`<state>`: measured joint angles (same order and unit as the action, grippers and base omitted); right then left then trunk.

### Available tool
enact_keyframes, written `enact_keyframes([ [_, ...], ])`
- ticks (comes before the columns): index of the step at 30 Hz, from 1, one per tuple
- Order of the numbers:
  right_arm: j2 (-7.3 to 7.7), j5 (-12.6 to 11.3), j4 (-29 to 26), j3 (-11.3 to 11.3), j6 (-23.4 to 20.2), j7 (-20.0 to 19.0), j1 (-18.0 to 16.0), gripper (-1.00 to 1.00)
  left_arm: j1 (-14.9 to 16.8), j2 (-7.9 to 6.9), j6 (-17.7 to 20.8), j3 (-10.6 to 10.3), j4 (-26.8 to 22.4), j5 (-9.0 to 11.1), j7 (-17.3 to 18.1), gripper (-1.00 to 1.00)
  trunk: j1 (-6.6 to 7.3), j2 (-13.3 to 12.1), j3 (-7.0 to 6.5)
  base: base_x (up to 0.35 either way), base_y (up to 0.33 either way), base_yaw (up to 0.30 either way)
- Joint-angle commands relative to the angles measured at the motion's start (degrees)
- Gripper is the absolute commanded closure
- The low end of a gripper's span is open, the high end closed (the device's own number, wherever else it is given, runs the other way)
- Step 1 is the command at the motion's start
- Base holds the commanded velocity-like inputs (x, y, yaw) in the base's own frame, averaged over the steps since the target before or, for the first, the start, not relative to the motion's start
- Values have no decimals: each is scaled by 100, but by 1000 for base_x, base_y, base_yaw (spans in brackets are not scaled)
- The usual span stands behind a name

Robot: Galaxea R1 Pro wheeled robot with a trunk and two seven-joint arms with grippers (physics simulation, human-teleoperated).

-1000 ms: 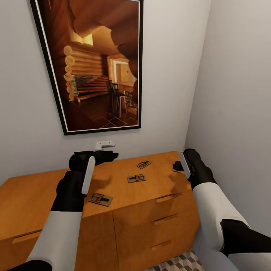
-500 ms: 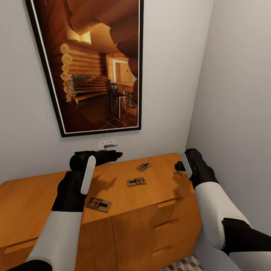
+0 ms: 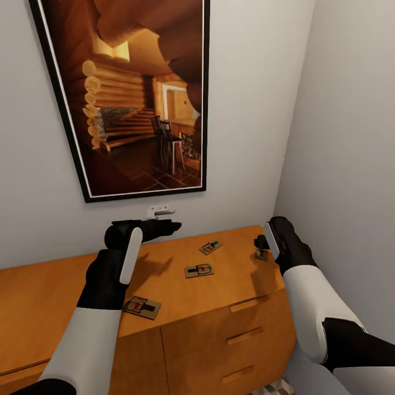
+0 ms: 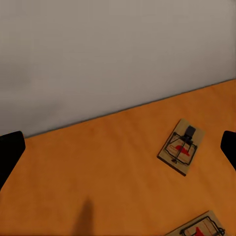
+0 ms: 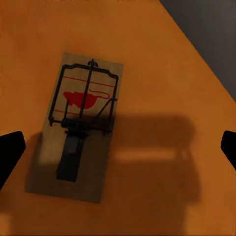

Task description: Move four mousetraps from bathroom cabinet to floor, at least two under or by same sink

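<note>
While both claws hover over the cabinet (image 3: pixel 181 296), the right gripper (image 5: pixel 118 145) is spread wide and empty, a mousetrap (image 5: pixel 78 125) lying flat below it toward one finger. The left gripper (image 4: pixel 118 147) also gapes empty, two mousetraps (image 4: pixel 181 146) (image 4: pixel 199 228) lying ahead at lower right.
</note>
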<state>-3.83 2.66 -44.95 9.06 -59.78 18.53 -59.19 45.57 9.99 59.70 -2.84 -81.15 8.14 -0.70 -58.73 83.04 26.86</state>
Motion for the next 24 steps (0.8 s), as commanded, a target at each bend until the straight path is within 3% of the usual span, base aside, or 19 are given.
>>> enact_keyframes([
  [1, -8, 25, -7, 22, -22, -8, -5, -100, 5, 1, 24, -1, -3, 21, -8, -100, 0, 4, 7, 14, 0, 0],
  [24, -39, -328, 80, 19, -22, -9, -197, -100, 5, 1, 24, -14, 30, -42, -18, -100, 0, 4, 7, 3, 0, 0],
])
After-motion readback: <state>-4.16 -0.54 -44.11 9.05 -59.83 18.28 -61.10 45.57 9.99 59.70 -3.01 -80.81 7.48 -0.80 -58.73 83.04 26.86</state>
